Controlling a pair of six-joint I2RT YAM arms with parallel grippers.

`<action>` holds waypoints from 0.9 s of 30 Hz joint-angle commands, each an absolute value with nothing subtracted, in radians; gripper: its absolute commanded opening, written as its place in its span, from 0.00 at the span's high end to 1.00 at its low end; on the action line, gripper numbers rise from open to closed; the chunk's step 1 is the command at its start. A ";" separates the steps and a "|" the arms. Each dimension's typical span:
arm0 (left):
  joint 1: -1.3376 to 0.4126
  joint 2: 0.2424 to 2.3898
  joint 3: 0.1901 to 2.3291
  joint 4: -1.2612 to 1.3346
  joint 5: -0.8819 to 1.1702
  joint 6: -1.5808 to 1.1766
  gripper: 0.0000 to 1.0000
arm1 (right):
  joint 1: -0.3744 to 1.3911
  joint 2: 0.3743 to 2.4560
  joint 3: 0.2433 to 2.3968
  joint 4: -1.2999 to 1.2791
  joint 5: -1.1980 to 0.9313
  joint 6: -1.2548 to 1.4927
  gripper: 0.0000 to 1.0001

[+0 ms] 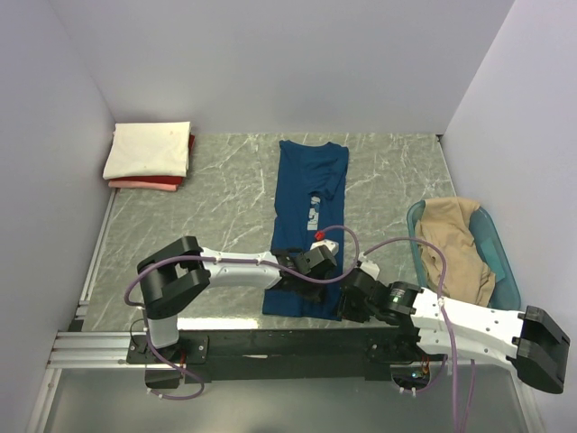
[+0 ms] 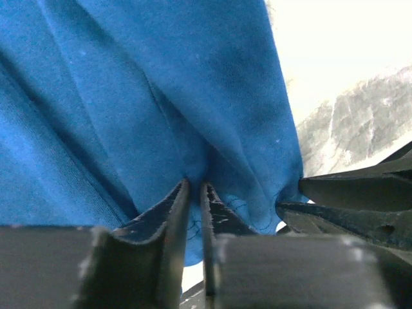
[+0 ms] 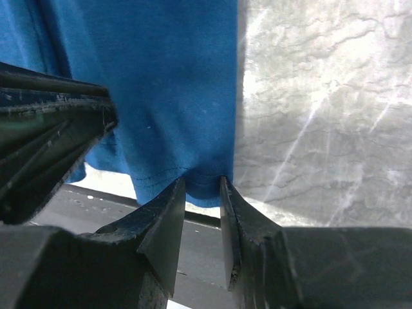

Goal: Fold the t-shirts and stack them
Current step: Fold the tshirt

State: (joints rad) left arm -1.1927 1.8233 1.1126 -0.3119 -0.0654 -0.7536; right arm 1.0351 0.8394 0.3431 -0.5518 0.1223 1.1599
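Note:
The dark blue t-shirt point(image 1: 311, 180) lies folded into a long strip down the middle of the table, its pale print partly showing. Both grippers are at its near hem. My left gripper point(image 1: 317, 262) is shut on a puckered bunch of the blue cloth point(image 2: 161, 96), its jaws almost together point(image 2: 195, 190). My right gripper point(image 1: 353, 293) is closing on the hem's right corner point(image 3: 148, 77), with a fold of cloth between its tips point(image 3: 203, 183). A cream t-shirt point(image 1: 149, 149) lies folded on a red/pink one point(image 1: 149, 184) at the back left. A tan t-shirt point(image 1: 451, 234) is crumpled in the tub.
The teal plastic tub point(image 1: 500, 257) sits at the table's right edge. Grey walls close in the left, back and right sides. The marbled tabletop point(image 3: 322, 116) shows right of the blue tee. A black rail point(image 1: 270, 347) runs along the near edge.

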 commanded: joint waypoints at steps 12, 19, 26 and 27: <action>-1.210 1.695 1.085 -0.324 -0.081 -0.805 0.99 | 1.022 0.827 0.310 -0.520 0.127 1.186 0.73; -1.190 1.611 1.019 -0.296 -0.052 -0.850 0.99 | 1.017 0.767 0.314 -0.589 0.146 1.197 0.86; -1.163 1.554 0.945 -0.238 0.014 -0.894 0.99 | 1.014 0.692 0.341 -0.701 0.175 1.212 0.92; -1.160 1.542 0.927 -0.226 0.026 -0.900 0.99 | 1.012 0.684 0.348 -0.713 0.179 1.213 0.92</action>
State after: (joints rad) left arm -1.1690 1.5967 0.9573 -0.2855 -0.0288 -0.8635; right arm 1.0203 0.7128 0.3202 -0.6296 0.1322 1.1927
